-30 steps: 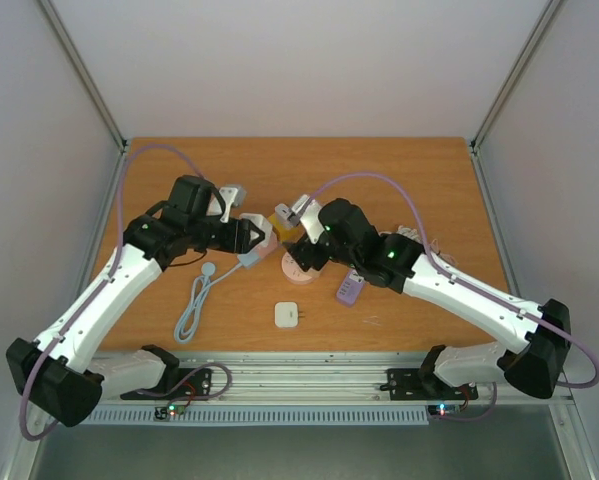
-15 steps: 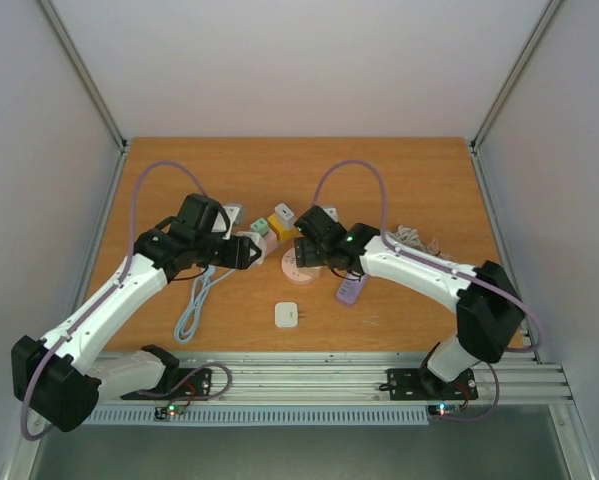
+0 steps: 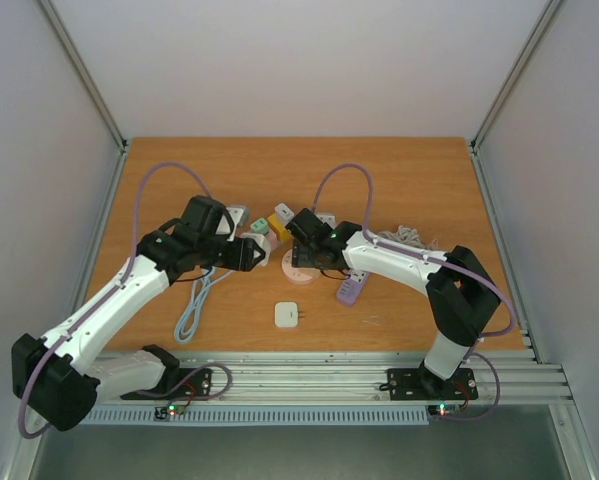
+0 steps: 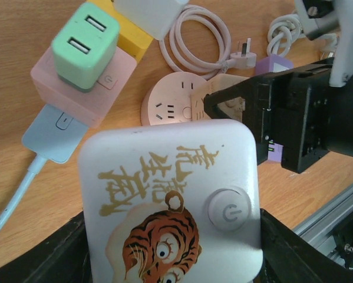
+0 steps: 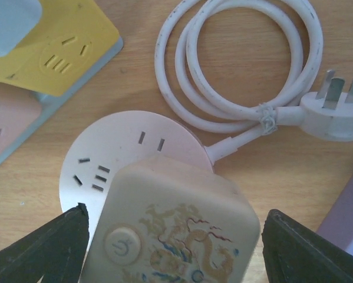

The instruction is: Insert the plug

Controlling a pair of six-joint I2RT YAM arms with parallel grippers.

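Note:
My left gripper (image 4: 173, 250) is shut on a white tiger-print adapter (image 4: 170, 177), held above the table just left of the round pink socket (image 4: 167, 107). My right gripper (image 5: 173, 250) is closing on a beige dragon-print adapter (image 5: 176, 218), which sits over the right part of the round socket (image 5: 120, 153). Slots on the socket's left part show. In the top view the left gripper (image 3: 247, 252) and right gripper (image 3: 305, 256) face each other across the socket (image 3: 293, 268).
A pink cube strip (image 4: 76, 88) carries a green USB adapter (image 4: 85, 42). A yellow strip (image 5: 58, 53) lies behind. A coiled white cable (image 5: 241, 65) ends in a plug (image 5: 335, 109). A purple strip (image 3: 351, 290), a white charger (image 3: 287, 314) and a blue-grey cable (image 3: 192, 310) lie nearby.
The right arm has folded in towards the centre, its gripper staying over the round socket. The left gripper has come down slightly with the tiger adapter.

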